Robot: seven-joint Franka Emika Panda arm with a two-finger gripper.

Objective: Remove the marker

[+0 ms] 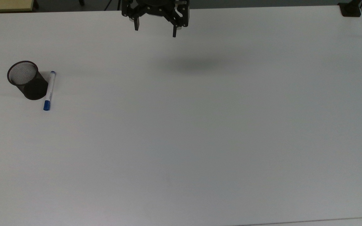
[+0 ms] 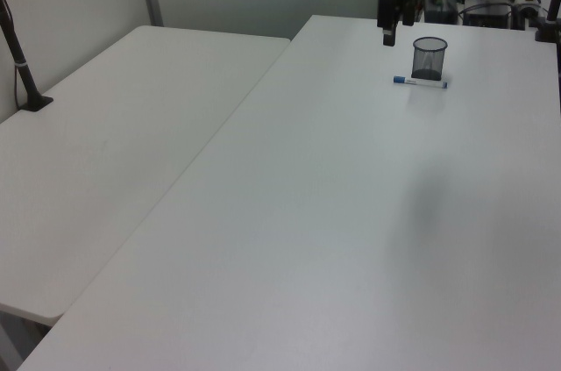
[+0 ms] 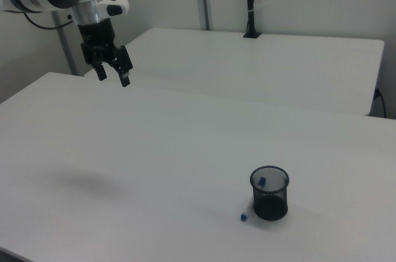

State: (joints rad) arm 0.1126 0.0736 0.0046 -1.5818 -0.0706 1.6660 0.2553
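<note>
Top view: the gripper [image 1: 154, 30] hangs at 12 o'clock, fingers spread, holding nothing. At 9 o'clock the black mesh cup [image 1: 27, 80] stands empty; the marker [image 1: 49, 90] lies on the table [image 1: 200, 131] against its right side.

Left view: marker [image 2: 420, 82] just before the cup [image 2: 429, 59].

Right view: marker [image 3: 245, 216] behind the cup [image 3: 270, 193].

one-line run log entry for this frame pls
marker: flat on table, against mesh cup | cup: upright | gripper: open, empty, raised near table's far edge in top view
</note>
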